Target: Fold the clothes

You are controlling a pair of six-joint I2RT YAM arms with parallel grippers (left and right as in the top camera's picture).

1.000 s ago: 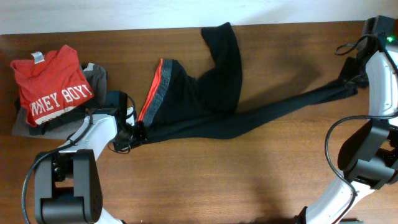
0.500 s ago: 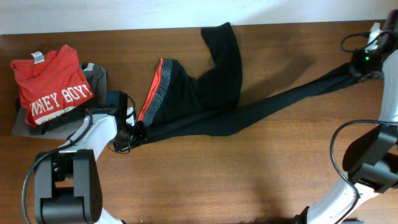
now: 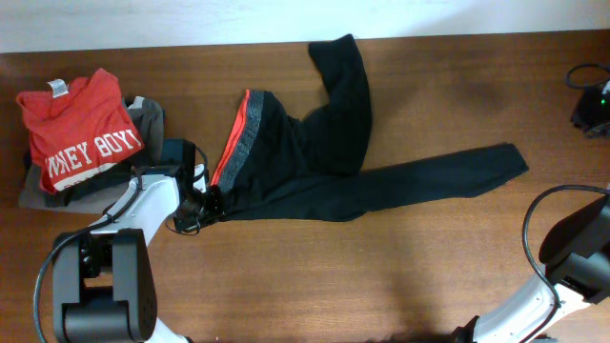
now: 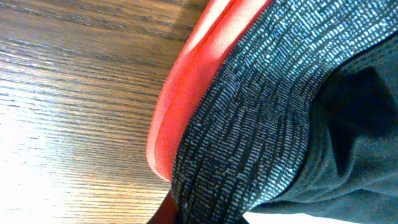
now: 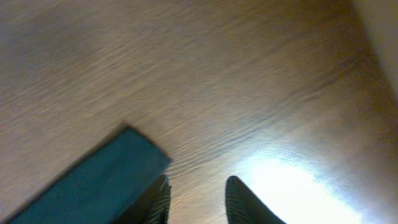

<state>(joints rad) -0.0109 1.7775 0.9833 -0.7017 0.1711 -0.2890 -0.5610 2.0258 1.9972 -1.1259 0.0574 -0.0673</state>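
Loosely spread — black trousers (image 3: 315,162), one leg straight, one bent.

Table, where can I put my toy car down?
Biggest bare patch of table: the near side, in front of the trousers. Also the back right, behind the long trouser leg. Crowded: the left end, with the red T-shirt and left tool.

Left hand (image 3: 206,202) fingertips hidden in trousers (image 3: 315,162); table (image 5: 249,74) sharp.
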